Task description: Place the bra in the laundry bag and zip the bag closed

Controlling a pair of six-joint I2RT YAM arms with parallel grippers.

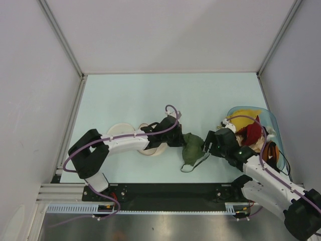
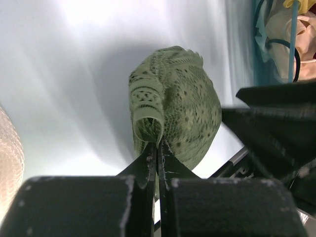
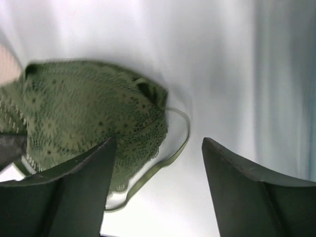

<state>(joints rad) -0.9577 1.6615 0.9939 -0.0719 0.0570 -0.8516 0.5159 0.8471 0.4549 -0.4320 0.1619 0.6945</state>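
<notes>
Down near the front edge of the table (image 1: 125,95), at about 5 o'clock from its middle, sits the bra (image 1: 193,150). It is dark green and lacy, bunched up like a dome. The left gripper (image 1: 182,142) comes at it from 9 o'clock. From the left wrist, its two fingers (image 2: 148,165) are pressed together on the edge of the bra (image 2: 180,111), pinching the cloth. The right gripper (image 1: 205,146) is at 3 o'clock of the bra, just beside it. From the right wrist, its fingers (image 3: 84,187) are spread wide and hold nothing. The bra (image 3: 89,118) is by one finger, and a thin strap (image 3: 175,148) loops between them. The laundry bag (image 1: 119,131) lies at 9 o'clock of the bra, partly under the left arm. The bra is not in it. A blue tub (image 1: 273,128) with yellow and red clothes (image 1: 248,125) stands at 3 o'clock.
</notes>
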